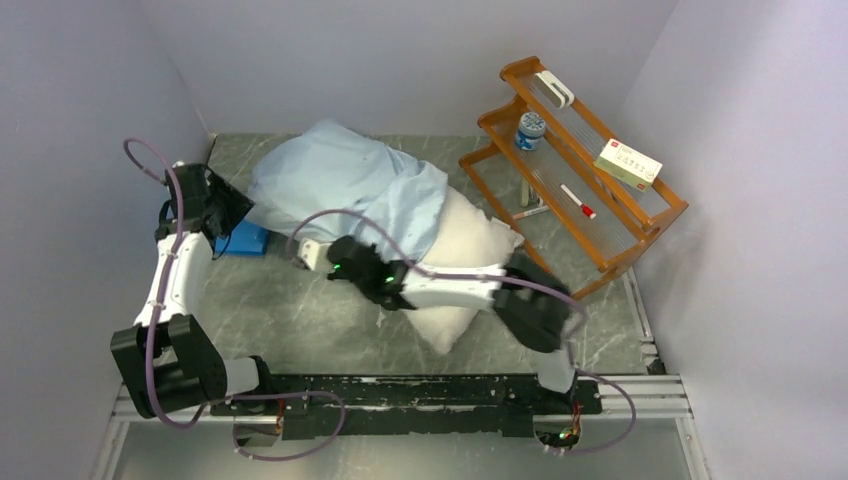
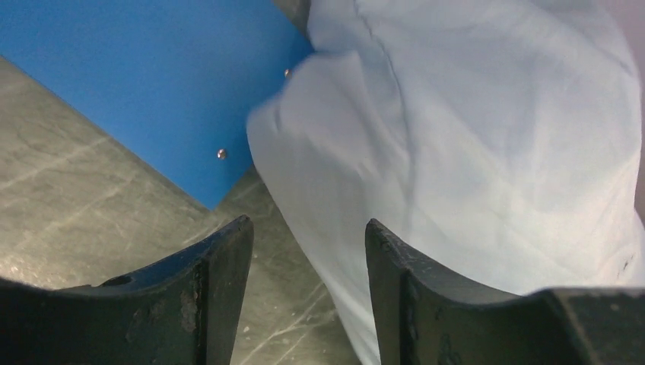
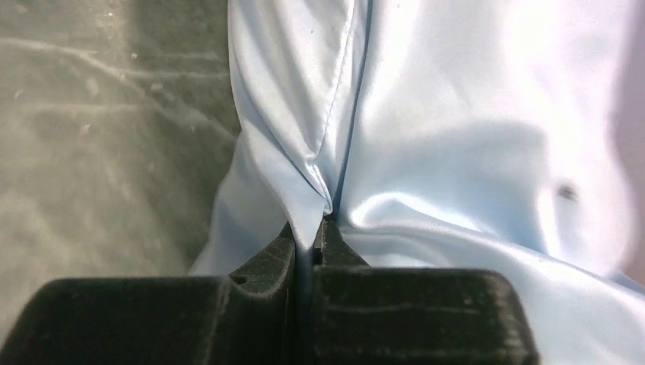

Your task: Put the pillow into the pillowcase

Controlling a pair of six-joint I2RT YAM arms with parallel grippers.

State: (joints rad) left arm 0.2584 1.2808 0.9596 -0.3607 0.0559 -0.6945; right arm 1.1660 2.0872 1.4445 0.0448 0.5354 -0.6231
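Clamping the right gripper [image 3: 312, 232] tight on a fold of the pillowcase [image 3: 456, 114], seemingly near its mouth — meeting the pillow [image 1: 475, 240] just beyond, lying half sheathed along a diagonal from far left to near right — holding the left gripper [image 2: 308, 243] spread, empty, beside the closed far-left end

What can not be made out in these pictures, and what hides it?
Plump white pillow: top view, far part inside pale light-blue cloth pillowcase.
Flat bright-blue mat: top view, partly under left gripper.
Print on white box: top view, too small.
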